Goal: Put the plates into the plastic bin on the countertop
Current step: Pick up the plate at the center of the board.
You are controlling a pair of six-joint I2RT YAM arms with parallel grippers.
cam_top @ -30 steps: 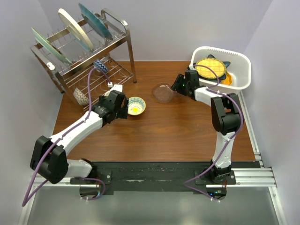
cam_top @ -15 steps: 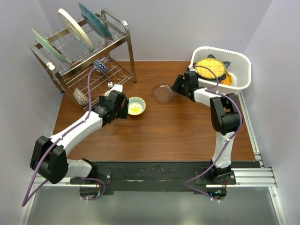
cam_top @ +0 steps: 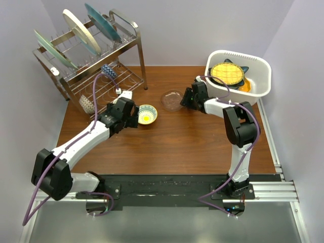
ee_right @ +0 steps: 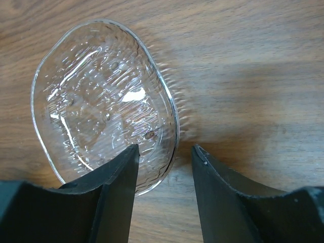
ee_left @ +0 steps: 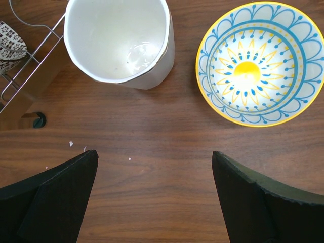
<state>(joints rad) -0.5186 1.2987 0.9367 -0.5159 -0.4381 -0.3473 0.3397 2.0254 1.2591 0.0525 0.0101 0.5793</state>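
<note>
A clear glass plate (cam_top: pixel 171 99) (ee_right: pixel 96 96) lies flat on the countertop (cam_top: pixel 172 142). My right gripper (cam_top: pixel 186 97) (ee_right: pixel 165 148) is open, its jaws straddling the plate's near rim, one over the glass and one outside it. The plastic bin (cam_top: pixel 255 63) at the back right holds a yellow patterned plate (cam_top: pixel 227 73) on a dark-blue one (cam_top: pixel 245 70) and an orange one (cam_top: pixel 246 87). Mint (cam_top: pixel 53 49), beige (cam_top: pixel 81 30) and teal (cam_top: pixel 103 23) plates stand in the rack. My left gripper (cam_top: pixel 132 114) (ee_left: pixel 154 154) hangs wide open over bare wood.
A metal wire dish rack (cam_top: pixel 126 55) fills the back left, with a blue dotted piece (cam_top: pixel 107 71) on its lower tier. A small white bowl with a yellow centre (cam_top: pixel 147 114) (ee_left: pixel 260 63) and a white cup (ee_left: pixel 119 40) stand just ahead of the left gripper.
My right gripper has moved left, and the clear plate has slid a little left with it. The left arm has stayed where it was.
</note>
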